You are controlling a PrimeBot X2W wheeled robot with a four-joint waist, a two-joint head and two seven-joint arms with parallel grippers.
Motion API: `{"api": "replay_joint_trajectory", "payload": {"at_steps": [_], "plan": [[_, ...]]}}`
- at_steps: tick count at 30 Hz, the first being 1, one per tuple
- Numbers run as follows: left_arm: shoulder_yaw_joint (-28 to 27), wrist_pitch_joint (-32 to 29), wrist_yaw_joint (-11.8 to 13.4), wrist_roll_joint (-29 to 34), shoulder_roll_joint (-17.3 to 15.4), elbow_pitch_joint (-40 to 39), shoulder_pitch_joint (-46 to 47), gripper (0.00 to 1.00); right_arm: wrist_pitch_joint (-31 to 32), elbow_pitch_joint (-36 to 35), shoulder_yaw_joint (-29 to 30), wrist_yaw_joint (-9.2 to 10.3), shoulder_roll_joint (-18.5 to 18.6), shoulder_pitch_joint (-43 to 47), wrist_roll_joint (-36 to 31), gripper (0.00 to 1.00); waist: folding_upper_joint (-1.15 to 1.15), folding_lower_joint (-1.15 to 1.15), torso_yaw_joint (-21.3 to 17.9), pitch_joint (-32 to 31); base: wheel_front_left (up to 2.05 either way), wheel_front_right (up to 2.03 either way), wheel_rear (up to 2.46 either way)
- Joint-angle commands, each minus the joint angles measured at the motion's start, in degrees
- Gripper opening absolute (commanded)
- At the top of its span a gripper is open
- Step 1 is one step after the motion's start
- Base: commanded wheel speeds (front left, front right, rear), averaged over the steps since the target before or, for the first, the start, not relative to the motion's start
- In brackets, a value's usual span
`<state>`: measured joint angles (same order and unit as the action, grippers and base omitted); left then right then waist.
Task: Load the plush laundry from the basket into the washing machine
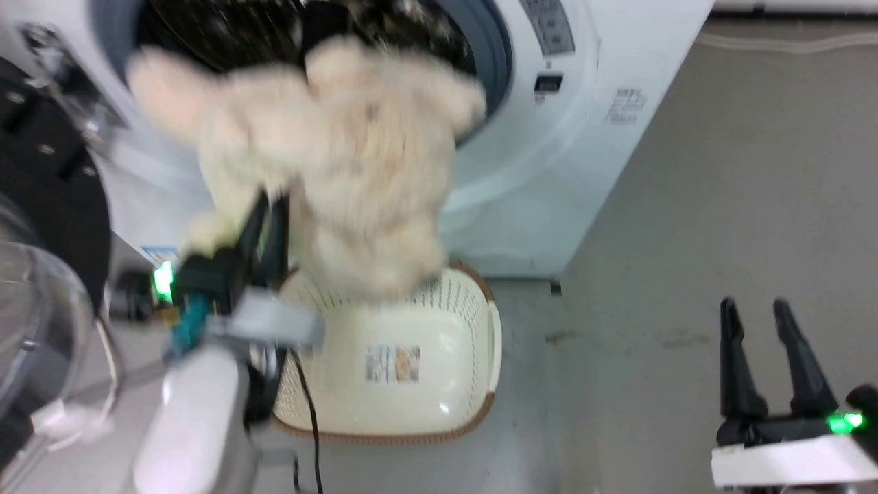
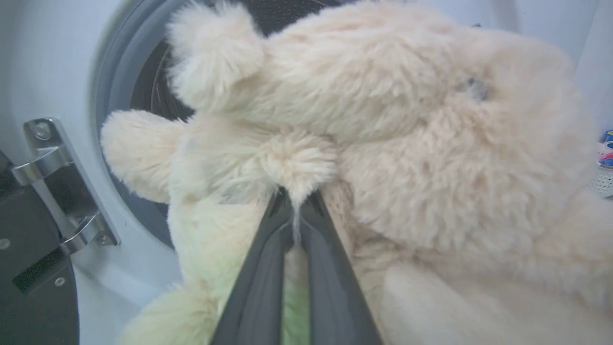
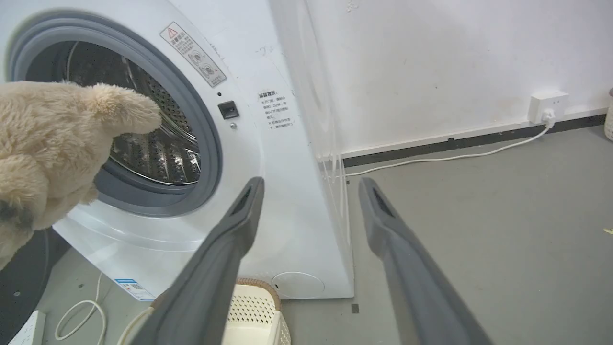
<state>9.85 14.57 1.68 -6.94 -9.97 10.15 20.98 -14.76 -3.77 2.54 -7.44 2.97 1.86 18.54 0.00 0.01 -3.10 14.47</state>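
Grey floor [image 1: 720, 206] carries the washing machine [image 1: 583, 137], beside a white wall [image 3: 431, 62]. Left gripper [image 2: 294, 199] is clamped on the plush laundry [image 1: 329, 158], suspended before the drum opening and above the basket [image 1: 480, 302]. Right gripper [image 1: 754, 305] stands spread, holding nothing.

Shaggy plush laundry [image 2: 383, 143] (glossy washing machine [image 3: 287, 143])

The left gripper [image 1: 269, 206] pinched the plush [image 1: 343, 158], holding it blurred before the open washer [image 1: 549, 158] and above the basket [image 1: 488, 322]. The right gripper [image 1: 754, 307] sat at lower right, fingers apart.
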Motion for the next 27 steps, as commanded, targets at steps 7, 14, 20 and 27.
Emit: {"api": "replay_joint_trajectory", "payload": {"at_steps": [7,14,20,27], "plan": [[-1.3,-6.3,-0.2,1.2,-1.8,6.7,22.2,0.0,-0.2,-1.2,-0.5,-0.05,-0.1,-6.2,1.4,1.0,0.0,-0.01,-5.2,15.0,0.0,0.0,0.0],[-3.4,-10.6,0.2,1.8,-5.2,14.9,37.4,0.0,-0.2,-1.2,-0.6,-0.05,-0.1,-9.7,3.7,1.0,0.0,-0.01,-8.5,22.3,0.0,0.0,0.0],[-3.5,-14.0,0.4,3.3,-8.4,25.3,51.8,0.0,-0.2,-0.5,-2.1,-0.05,-0.1,-12.6,5.3,1.0,0.0,-0.01,-11.0,27.4,0.0,0.0,0.0],[-1.8,-16.1,1.0,5.8,-10.4,34.8,62.3,0.0,-0.2,0.0,-3.5,-0.05,-0.1,-15.2,7.0,1.0,0.0,-0.01,-13.1,31.1,0.0,0.0,0.0]]}}
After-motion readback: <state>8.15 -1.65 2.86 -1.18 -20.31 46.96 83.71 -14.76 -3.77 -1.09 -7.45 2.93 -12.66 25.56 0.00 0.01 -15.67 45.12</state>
